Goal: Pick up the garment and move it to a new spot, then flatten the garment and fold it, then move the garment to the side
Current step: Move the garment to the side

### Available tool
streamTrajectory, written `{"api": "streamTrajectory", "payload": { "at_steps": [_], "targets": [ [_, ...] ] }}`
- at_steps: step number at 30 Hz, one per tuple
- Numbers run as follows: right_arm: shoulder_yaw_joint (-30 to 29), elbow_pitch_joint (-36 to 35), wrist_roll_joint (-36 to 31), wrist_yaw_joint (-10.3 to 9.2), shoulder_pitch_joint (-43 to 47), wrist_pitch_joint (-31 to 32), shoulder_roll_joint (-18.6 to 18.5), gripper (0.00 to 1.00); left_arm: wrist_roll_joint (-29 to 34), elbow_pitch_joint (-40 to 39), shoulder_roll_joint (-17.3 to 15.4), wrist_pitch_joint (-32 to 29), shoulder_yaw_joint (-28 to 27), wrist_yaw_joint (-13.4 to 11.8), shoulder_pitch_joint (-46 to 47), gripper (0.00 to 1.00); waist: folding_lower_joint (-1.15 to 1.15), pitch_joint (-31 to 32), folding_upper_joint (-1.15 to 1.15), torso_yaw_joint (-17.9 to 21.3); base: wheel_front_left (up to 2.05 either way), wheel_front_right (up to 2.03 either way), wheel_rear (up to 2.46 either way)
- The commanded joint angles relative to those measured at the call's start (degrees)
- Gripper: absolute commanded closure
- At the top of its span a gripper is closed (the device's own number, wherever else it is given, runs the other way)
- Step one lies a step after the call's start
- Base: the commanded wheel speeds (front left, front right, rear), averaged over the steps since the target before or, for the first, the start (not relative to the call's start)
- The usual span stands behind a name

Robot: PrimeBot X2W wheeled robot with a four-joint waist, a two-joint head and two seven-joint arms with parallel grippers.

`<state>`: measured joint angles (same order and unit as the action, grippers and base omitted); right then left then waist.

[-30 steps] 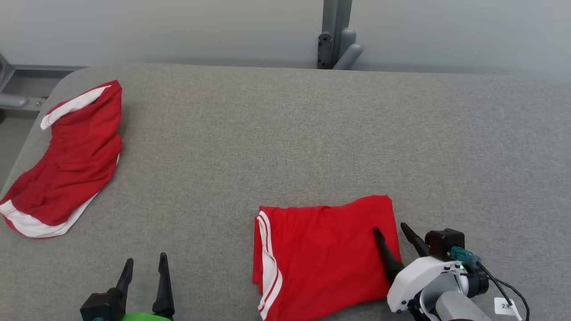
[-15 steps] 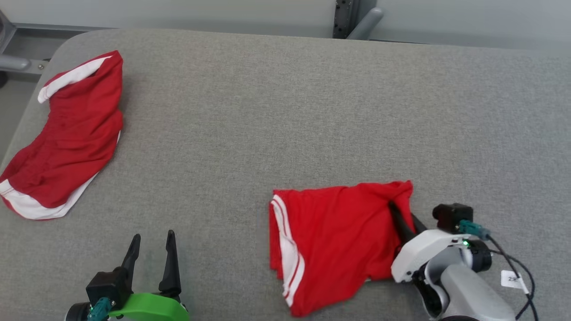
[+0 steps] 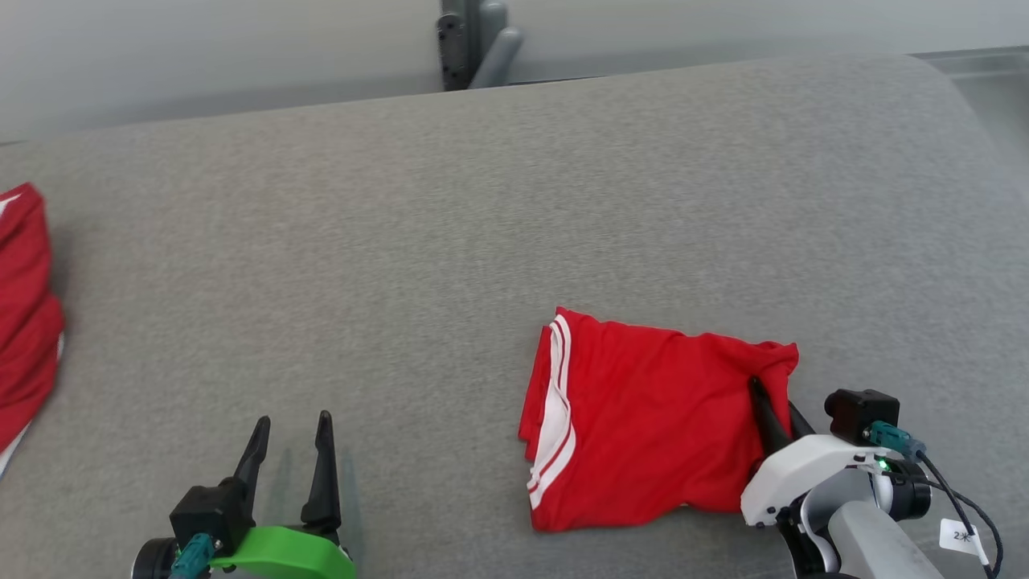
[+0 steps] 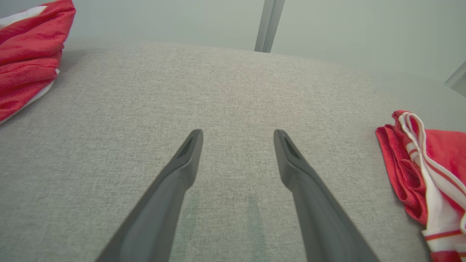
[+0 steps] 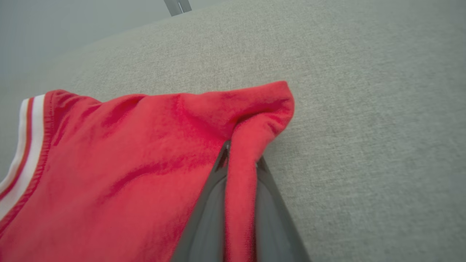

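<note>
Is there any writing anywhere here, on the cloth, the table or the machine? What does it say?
"2", then a mark too blurred to read: on the small white paper tag on the thin black cable.
No writing visible on the folded red garment with white stripes.

Quick headcount: two red garments with white trim, so one folded garment (image 3: 643, 434) mid-table and one second garment (image 3: 28, 322) at the left edge. Two grippers, the left gripper (image 3: 293, 419) and the right gripper (image 3: 772, 396), with two dark fingers each, so four fingers total. One grey table (image 3: 482, 201), one grey post (image 3: 466, 40) behind it, and one white tag (image 3: 961, 536).
</note>
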<state>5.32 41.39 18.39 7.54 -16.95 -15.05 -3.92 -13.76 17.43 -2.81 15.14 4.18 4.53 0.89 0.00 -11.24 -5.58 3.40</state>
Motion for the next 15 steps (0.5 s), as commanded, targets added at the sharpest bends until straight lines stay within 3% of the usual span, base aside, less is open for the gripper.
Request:
{"api": "streamTrajectory", "payload": {
  "at_steps": [1,9,15],
  "targets": [
    [-0.3,-0.1,-0.5,-0.12,1.0,-0.1,0.0,1.0,-0.1,0.0,-0.2,0.0,0.4,0.1,-0.3,0.0,0.0,2.7,-0.01,10.5,0.0,0.0,0.0],
    [1.0,-1.3,0.2,-0.12,2.2,-0.1,0.3,1.0,-0.3,0.1,-0.2,0.0,2.4,0.2,1.5,0.0,0.0,1.8,-0.01,19.8,0.0,0.0,0.0],
    [3.1,-2.8,1.2,-0.12,1.4,-0.1,0.5,1.0,1.2,0.4,-0.2,0.0,3.5,0.7,3.3,0.0,0.0,-0.5,-0.01,20.1,0.0,0.0,0.0]
  ]
}}
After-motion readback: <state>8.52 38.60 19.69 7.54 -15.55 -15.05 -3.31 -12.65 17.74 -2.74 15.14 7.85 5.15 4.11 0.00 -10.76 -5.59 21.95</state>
